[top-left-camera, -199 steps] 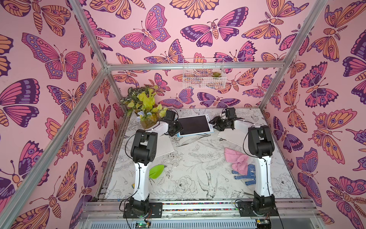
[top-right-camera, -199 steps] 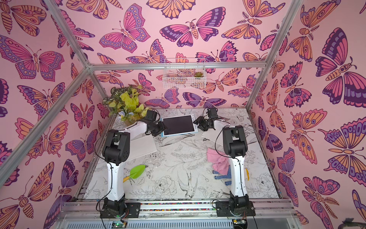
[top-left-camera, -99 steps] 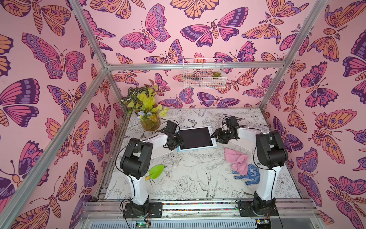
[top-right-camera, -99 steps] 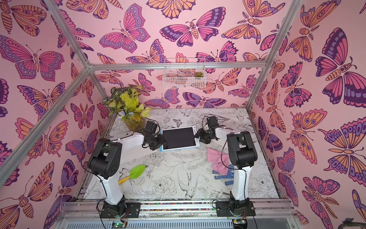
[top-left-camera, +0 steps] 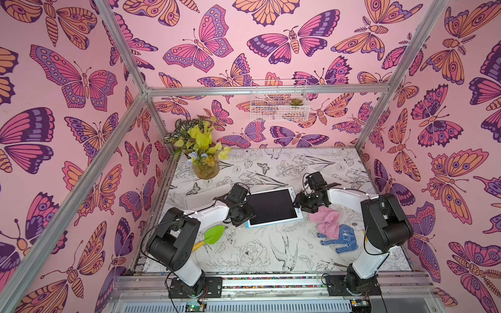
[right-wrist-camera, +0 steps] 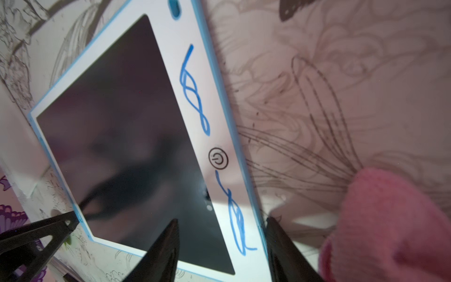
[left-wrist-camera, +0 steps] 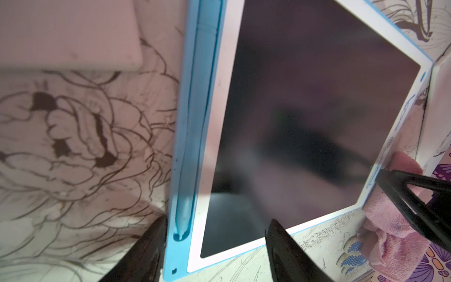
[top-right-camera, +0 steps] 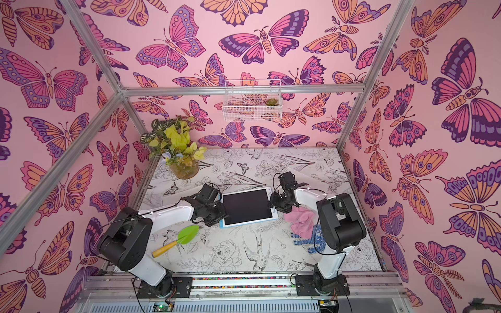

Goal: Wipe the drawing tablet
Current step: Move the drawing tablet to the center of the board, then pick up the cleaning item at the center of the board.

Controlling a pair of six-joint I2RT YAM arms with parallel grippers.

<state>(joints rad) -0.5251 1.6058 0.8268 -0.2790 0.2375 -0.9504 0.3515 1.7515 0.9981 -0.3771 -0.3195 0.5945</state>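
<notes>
The drawing tablet [top-left-camera: 271, 207] [top-right-camera: 248, 207], a dark screen in a white and blue frame, lies in the middle of the table between both arms. My left gripper [top-left-camera: 245, 219] [left-wrist-camera: 214, 234] spans its front-left corner, one finger against the blue edge beside the stylus slot [left-wrist-camera: 192, 122]. My right gripper [top-left-camera: 296, 207] [right-wrist-camera: 220, 227] spans the front-right corner, one finger over the screen [right-wrist-camera: 117, 136] and one at the outer edge. Blue scribbles [right-wrist-camera: 192, 90] mark the white bezel near the power button. The pink cloth [top-left-camera: 326, 220] [right-wrist-camera: 390, 219] lies loose beside the right gripper.
A blue-dotted glove [top-left-camera: 339, 239] lies partly under the cloth. A green trowel [top-left-camera: 214, 235] sits by the left arm, with a white board [top-left-camera: 200, 197] behind it. A plant vase [top-left-camera: 204, 165] stands at the back left. A wire basket [top-left-camera: 279, 103] hangs on the back wall.
Both grippers and the tablet between them have moved together from the back of the table toward the front. The pink cloth has stayed where it was.
</notes>
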